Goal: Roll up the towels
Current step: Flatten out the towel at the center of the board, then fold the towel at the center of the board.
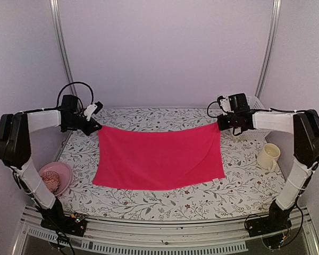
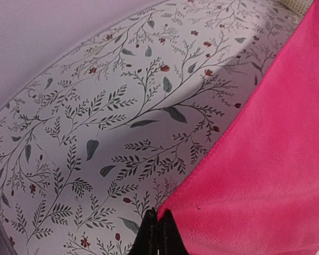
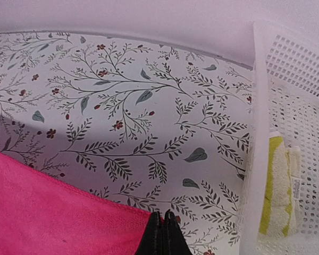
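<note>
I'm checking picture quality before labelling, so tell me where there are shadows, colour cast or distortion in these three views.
Top external: even, purplish light, no glare, pink towel sharp. Left wrist: soft shadow across the floral tablecloth beside the towel, its edge bowed by the lens. Right wrist: shadow at left, white basket bright.

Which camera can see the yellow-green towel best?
The right wrist camera. It shows the yellow-green towel lying inside the white basket. The top camera shows only part of the basket, not that towel. The left wrist camera doesn't show it either.
</note>
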Motion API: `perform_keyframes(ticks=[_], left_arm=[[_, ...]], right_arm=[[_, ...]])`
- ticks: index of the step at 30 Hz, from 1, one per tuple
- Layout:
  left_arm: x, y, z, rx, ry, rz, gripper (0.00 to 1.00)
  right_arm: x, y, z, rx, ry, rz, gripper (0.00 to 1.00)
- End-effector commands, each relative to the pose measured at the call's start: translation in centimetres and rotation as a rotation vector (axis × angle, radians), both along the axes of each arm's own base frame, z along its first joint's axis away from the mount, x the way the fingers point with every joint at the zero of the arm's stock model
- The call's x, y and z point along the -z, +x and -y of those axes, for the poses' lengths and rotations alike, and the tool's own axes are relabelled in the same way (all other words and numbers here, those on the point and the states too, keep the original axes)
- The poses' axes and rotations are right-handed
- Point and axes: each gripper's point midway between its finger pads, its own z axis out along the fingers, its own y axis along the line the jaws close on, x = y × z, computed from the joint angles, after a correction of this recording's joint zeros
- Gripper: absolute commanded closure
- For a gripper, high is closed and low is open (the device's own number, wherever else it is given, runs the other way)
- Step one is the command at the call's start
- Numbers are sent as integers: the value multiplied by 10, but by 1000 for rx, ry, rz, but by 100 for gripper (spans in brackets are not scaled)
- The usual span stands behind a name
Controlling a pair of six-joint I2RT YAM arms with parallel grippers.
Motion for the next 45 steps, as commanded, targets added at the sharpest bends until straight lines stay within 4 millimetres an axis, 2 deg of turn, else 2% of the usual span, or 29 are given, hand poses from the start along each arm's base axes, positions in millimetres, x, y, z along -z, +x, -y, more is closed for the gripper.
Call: perform_keyframes(ticks=[1,3,5,8,12,14,17,21,27,32,38,45], left_arm=[[38,65,-13,-71,138,1,100],[65,86,-18,-96,177,-34,100],[81,103,-23,-119,208,-42,100],[89,120,-26,-140,228,-23,100],[91,124,-26,-143,237,-6,100],[88,121,-26,-136,240,5,100],[83,113,-23,-97,237,24,100],[67,97,-20,-38,196,50,100],[41,69,-19,41,129,100,100],[37,49,-26,71,105,108,100],[30,19,-23,144,81,117,100],[21,-17,-17,226,50,133,100]], right_arm=[[14,60,-7,4,-26,49,98],[29,79,-9,0,-30,36,98],[39,95,-10,-1,-33,36,98],[47,113,-16,-25,-28,40,98],[46,123,-25,-65,-24,51,98],[38,122,-26,-76,-17,55,98],[31,112,-27,-95,-16,46,98],[29,87,-29,-158,-16,4,98],[42,52,-24,-194,-34,-66,98],[42,34,-20,-219,-52,-85,98],[37,9,-16,-240,-52,-97,98],[40,-24,-11,-256,-41,-133,98]])
